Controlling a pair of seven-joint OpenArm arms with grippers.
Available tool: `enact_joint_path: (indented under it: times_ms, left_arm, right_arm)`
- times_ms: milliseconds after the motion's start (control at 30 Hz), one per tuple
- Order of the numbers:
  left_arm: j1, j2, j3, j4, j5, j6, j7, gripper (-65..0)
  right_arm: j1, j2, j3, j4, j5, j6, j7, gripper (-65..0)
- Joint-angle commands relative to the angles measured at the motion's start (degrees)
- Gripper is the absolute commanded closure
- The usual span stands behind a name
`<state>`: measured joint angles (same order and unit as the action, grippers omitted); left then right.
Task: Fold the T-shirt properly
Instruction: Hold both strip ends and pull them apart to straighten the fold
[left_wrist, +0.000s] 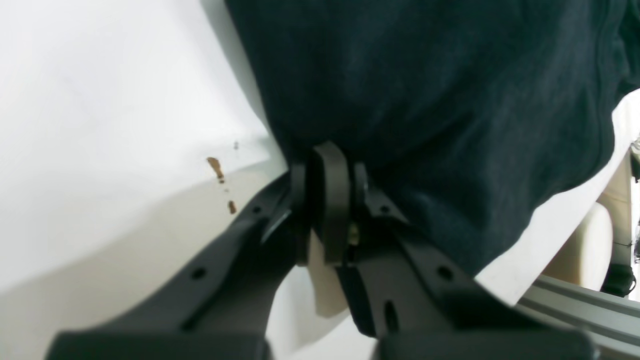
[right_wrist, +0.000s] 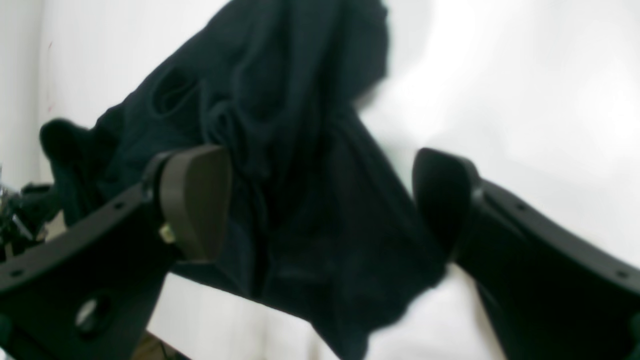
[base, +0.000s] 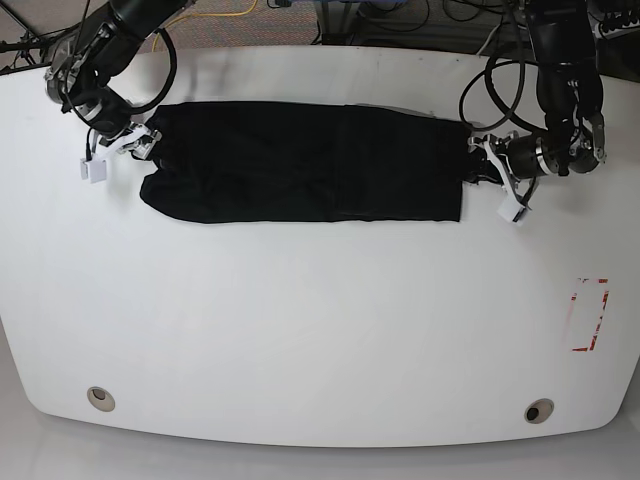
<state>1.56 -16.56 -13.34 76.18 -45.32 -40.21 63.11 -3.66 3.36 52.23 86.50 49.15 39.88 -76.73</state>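
The black T-shirt lies as a long flat band across the far half of the white table. My left gripper is at the band's right end in the base view. In the left wrist view this gripper is shut, its tips pinching the cloth's edge. My right gripper is at the band's left end. The right wrist view shows it open wide, one finger on each side of bunched cloth without closing on it.
A red-outlined rectangle is marked near the table's right edge. Two round holes sit near the front edge. Brown specks mark the tabletop by the left gripper. Cables run behind the far edge.
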Motion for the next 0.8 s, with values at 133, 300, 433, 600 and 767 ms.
enact_joint_path:
  times_ms: [133,300,433,600,767]
  left_arm:
    - [0.1,-0.8,-0.2,0.4,3.5,0.2,1.6,-3.6]
    - [0.1,-0.7,-0.2,0.4,3.6,0.2,1.6,-3.6]
    - [0.1,-0.7,-0.2,0.4,3.7,0.2,1.7,-3.6]
    - [0.1,-0.7,-0.2,0.3,3.7,0.2,1.7,-3.6]
    - [0.2,-0.7,0.0,0.3,3.7,0.2,1.8,-3.6]
  right_arm:
    - [-0.3,0.1,-4.4,0.9,1.0,0.1,4.4,-54.7]
    - [-1.8,0.2,-8.2,0.9,1.0,0.1,7.3,-54.5]
    - [-2.1,0.2,-9.3,0.9,0.9,0.1,8.2,-53.3]
    - [-2.1,0.2,-9.2,0.9,0.9,0.1,8.6,-36.8]
    - [-2.0,0.6,-9.5,0.9,0.9,0.1,9.7,-5.7]
